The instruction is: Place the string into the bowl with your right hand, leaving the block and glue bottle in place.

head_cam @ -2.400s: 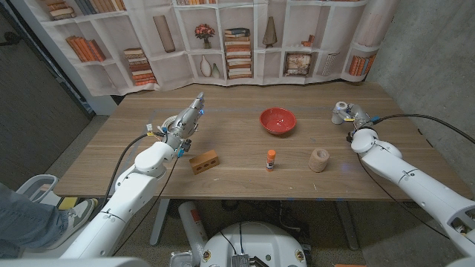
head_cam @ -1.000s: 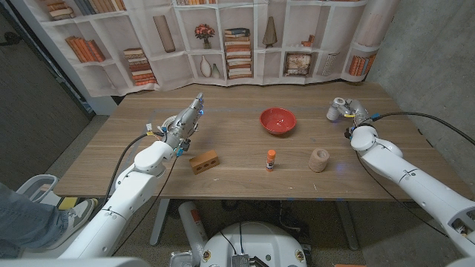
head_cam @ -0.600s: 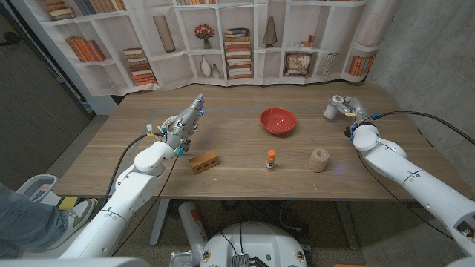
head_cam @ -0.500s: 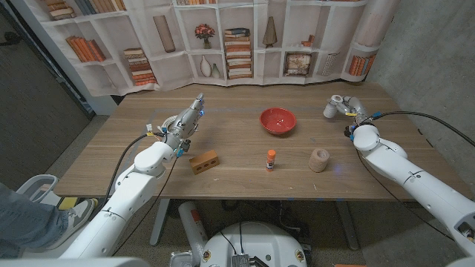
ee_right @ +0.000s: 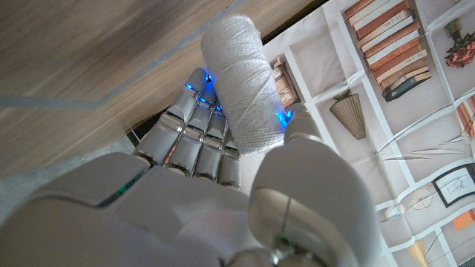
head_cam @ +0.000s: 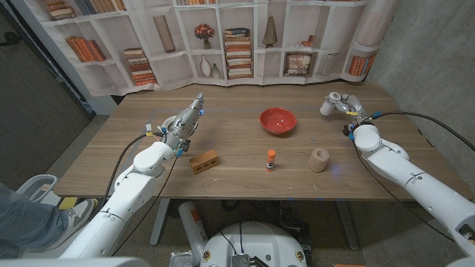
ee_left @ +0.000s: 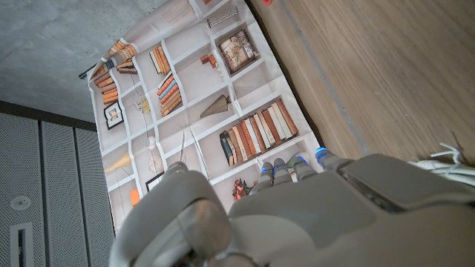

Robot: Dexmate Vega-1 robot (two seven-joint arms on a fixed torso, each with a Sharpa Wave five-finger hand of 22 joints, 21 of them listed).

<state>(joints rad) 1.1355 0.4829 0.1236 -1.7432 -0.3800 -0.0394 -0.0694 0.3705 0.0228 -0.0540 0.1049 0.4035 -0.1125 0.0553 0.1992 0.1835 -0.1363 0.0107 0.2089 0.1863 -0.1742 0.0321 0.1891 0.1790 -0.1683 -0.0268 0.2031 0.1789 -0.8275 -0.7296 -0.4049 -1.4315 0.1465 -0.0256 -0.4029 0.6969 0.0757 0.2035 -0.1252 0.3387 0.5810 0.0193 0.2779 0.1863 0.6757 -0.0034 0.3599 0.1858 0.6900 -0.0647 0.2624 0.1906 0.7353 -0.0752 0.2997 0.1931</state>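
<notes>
The table (head_cam: 237,133) is evenly, softly lit from above; faint shadows are cast. The wrist views are blurred up close, with blue glare seen at fingertips.

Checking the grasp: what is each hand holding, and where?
The right hand holds a white string spool by its side, between thumb and fingers. The left hand holds nothing.
</notes>
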